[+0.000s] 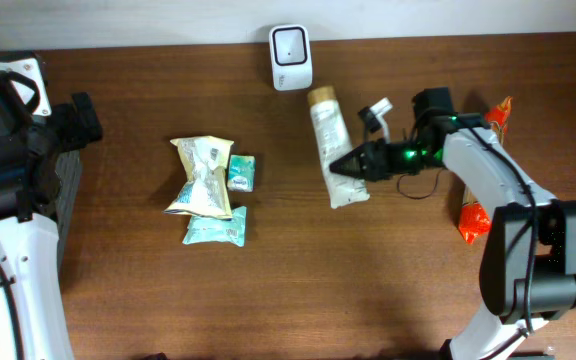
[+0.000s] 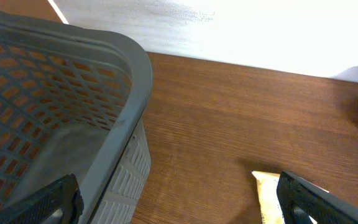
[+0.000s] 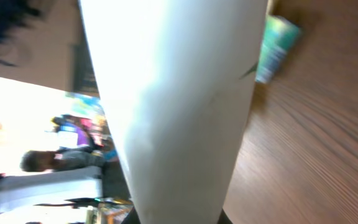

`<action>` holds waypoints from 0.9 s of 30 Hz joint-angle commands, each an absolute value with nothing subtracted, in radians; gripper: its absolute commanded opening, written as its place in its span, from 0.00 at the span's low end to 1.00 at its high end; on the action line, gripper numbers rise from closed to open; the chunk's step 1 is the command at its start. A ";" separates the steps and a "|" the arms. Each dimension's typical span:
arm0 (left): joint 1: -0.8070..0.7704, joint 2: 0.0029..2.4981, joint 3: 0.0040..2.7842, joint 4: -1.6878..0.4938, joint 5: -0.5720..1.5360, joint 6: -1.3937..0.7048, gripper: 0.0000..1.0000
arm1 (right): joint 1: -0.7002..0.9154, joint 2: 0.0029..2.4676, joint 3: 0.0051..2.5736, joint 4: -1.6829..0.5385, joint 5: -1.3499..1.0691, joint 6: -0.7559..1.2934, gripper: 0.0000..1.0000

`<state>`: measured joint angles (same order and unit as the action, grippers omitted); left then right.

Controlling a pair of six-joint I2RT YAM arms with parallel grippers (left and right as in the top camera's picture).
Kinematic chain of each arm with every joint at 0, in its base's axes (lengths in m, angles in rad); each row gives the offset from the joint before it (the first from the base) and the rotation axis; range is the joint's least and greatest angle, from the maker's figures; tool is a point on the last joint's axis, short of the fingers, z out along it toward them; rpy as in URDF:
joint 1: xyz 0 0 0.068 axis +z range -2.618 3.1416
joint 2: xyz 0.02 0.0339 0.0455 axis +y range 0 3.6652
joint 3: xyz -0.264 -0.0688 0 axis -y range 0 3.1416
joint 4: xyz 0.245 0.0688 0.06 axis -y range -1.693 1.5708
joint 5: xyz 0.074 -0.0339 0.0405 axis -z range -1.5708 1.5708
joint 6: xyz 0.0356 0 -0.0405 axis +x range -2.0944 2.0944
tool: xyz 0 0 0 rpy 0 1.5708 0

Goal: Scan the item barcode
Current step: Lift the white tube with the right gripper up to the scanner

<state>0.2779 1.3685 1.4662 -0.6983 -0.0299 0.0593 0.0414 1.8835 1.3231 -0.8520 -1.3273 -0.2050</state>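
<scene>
The right gripper (image 1: 346, 163) was closed flat on the lower, crimped end of the white tube (image 1: 328, 135), its dark fingers pinching the flattened seam from the right. In the right wrist view the tube (image 3: 166, 106) filled most of the frame as a smooth, matte white body, narrowing towards the bottom edge where the grip lay. The tube was held in the air above the brown wood-grain table (image 1: 118, 280), its beige, cylindrical cap pointing up at the scanner (image 1: 290, 57), a small white box with rounded corners and a dark window, just beyond the cap. The left gripper (image 2: 179, 186) hung at the far left of the table with its jaws spread wide and nothing between them. One black finger (image 2: 55, 202) stood over the grey plastic basket (image 2: 104, 37), which had a rounded rim and perforated lattice walls. Between the two arms lay a loose pile of soft pouches: a crinkled beige packet (image 1: 200, 175) on top, a small teal packet (image 1: 241, 172) touching its right side and a larger teal packet (image 1: 215, 228) below. Glossy orange wrapping (image 1: 473, 222) showed beside the right arm.
</scene>
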 commanded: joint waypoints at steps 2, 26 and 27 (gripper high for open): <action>0.280 1.354 1.474 -0.698 -0.022 0.049 0.99 | 0.008 1.835 1.374 -0.850 -1.552 -0.249 0.04; 0.280 1.354 1.474 -0.697 -0.022 0.049 0.99 | 0.351 1.993 2.207 -0.947 -0.152 0.011 0.04; 0.280 1.354 1.474 -0.698 -0.022 0.049 0.99 | 0.361 2.036 2.251 -0.946 -0.099 -0.010 0.04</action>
